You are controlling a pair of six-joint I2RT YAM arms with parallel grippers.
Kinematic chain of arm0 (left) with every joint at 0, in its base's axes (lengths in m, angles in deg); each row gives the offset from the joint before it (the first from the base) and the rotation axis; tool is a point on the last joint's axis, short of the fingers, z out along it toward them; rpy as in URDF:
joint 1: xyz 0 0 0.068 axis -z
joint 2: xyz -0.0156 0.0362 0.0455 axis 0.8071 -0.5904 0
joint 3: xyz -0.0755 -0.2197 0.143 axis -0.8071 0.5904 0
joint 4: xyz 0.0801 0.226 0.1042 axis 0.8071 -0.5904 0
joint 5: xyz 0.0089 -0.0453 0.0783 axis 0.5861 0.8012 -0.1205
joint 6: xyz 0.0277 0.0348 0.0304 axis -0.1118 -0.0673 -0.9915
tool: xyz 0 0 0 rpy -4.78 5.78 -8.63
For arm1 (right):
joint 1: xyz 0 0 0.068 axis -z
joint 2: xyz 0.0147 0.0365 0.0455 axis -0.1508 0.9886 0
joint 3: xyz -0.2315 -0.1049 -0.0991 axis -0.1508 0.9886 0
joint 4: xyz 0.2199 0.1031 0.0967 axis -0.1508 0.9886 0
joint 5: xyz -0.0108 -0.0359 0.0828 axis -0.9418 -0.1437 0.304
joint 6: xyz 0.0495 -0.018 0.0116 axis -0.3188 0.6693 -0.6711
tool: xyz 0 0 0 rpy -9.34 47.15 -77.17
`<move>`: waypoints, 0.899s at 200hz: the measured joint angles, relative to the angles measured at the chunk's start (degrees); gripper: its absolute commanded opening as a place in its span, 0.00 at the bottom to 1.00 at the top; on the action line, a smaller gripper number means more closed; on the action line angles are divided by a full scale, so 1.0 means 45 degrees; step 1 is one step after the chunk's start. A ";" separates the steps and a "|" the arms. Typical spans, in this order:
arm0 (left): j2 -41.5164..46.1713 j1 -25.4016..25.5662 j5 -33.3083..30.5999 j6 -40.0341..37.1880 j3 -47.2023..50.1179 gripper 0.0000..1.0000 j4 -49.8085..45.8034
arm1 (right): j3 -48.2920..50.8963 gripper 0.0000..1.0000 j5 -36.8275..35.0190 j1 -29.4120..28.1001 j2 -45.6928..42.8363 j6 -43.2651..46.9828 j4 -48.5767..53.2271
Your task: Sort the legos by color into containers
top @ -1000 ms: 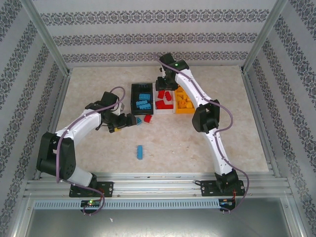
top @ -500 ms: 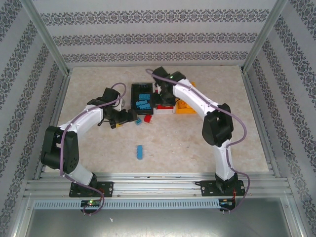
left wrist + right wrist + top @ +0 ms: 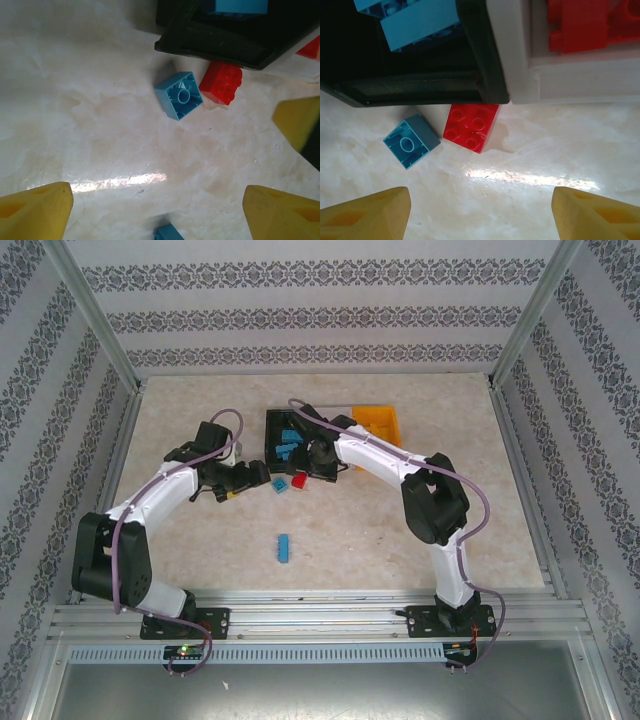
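- Left arm: stretched toward frame centre, left gripper [image 3: 258, 478] spread wide over the desk [image 3: 360, 530].
- Right arm: elbow bent, reaching left; right gripper [image 3: 480, 212] spread wide above red lego [image 3: 471, 126] and blue lego [image 3: 411, 141].
- Both legos: on desk, just beside black bin [image 3: 420, 92].

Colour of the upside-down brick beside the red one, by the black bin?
The brick is light blue; clearest in the right wrist view.

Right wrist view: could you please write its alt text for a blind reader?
A red lego and an upturned light blue lego lie side by side on the table before the black bin and white bin, ahead of the open yellow jaws.
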 measured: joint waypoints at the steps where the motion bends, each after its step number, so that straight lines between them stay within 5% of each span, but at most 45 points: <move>1: 0.0024 0.0000 0.0000 -0.0005 0.0015 0.89 0.0000 | -0.0005 0.75 -0.0005 -0.0015 0.0015 -0.0019 -0.0005; 180: 0.0806 -0.0325 -0.0087 -0.0044 0.0495 0.89 -0.0277 | -0.4775 0.65 -0.1778 -0.0466 0.3823 -0.0175 0.2064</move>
